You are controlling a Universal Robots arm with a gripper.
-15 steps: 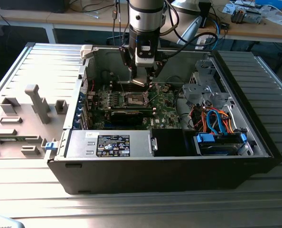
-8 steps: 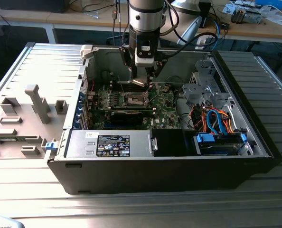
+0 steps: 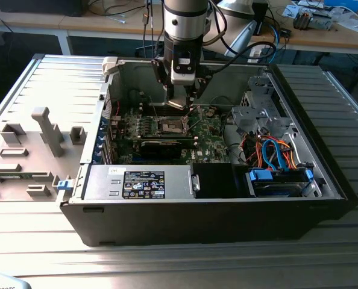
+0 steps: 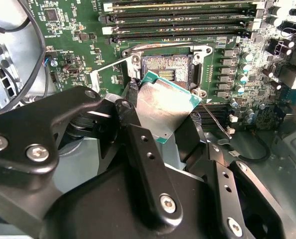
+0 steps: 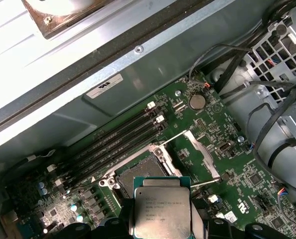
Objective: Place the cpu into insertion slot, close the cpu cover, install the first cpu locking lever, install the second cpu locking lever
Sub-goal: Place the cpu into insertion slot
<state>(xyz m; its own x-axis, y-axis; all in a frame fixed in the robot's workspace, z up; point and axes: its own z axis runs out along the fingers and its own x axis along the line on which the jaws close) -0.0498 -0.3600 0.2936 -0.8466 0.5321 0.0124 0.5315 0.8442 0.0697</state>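
Reaching down into an open computer case (image 3: 227, 198), the arm (image 3: 182, 24) is seen in the exterior view with its pincer (image 3: 179, 102) poised just above the insertion slot (image 3: 171, 125) on the green motherboard (image 3: 209, 141). The case is laid on a ridged metal tabletop (image 3: 167, 259). A silver-grey, black-labelled power-supply box (image 3: 143, 183) is set along its near wall, and orange and blue cables (image 3: 269, 150) are gathered toward the exterior view's right.

In the second wrist view, the cpu (image 4: 165, 107) is clamped by its edges between the black fingers (image 4: 132, 94) of the pincer, which is thus closed on the chip. The cpu is held tilted, silver-grey top exposed, with one corner overlapping the rim of the insertion slot (image 4: 165, 69); whether the two touch cannot be told. The socket's dark centre is exposed. The cpu cover (image 4: 110, 67) is swung up off the socket at one side.

In the first wrist view, the cpu (image 5: 161, 209) is seen nearly flat-on, one edge lying over the near edge of the insertion slot (image 5: 140, 172). The cpu cover (image 5: 203, 154) is hinged open beside the socket, and long black memory slots (image 5: 115, 139) are ranged along the socket's other side. A round coin cell (image 5: 197, 102) is seated on the board beyond the cover.
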